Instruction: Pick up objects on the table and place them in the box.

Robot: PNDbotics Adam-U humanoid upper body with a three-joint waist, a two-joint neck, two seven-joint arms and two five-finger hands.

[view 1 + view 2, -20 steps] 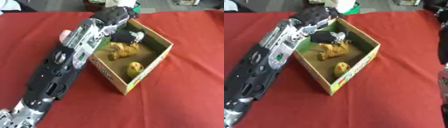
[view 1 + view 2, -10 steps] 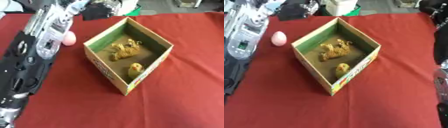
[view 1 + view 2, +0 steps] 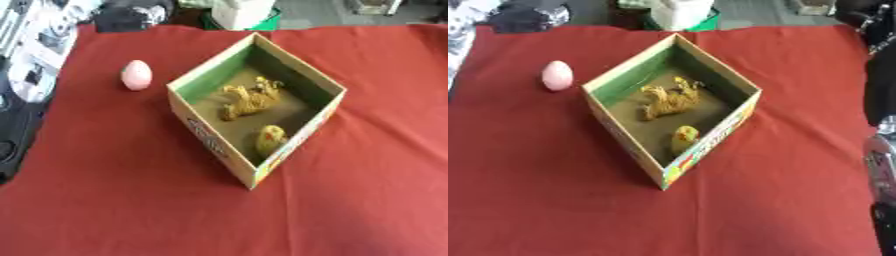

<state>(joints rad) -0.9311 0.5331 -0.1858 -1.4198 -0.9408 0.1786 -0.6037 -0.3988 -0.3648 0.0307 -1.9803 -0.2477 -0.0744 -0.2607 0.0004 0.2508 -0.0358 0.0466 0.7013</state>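
Two yellowish objects are lying inside the open cardboard box [image 3: 203, 132], which is sitting turned like a diamond near the centre of the red-covered table [image 3: 114, 200]. Its inner walls are showing green and its outer wall is carrying a coloured print. On the brown floor of the box, a tan, spiky toy figure [image 3: 248, 97] is resting toward 12 o'clock, and a small yellow rounded toy [image 3: 270, 138] is lying toward 5 o'clock, just beside the near-right wall; the two toys are lying apart. Outside the box, a pale pink egg [image 3: 136, 75] is sitting on the table at about 10 o'clock from the box, near it but not touching. The left arm [image 3: 31, 65], silver and black, is occupying the left edge of the left eye view, off the box; the left robot hand is appearing at the top left of both views, but whether it is released or clenched cannot be told. Along the right edge of the right eye view, part of the right arm [image 3: 882, 95] is showing, dark with a silver section lower down, and the right robot hand is showing at the top right of that view.
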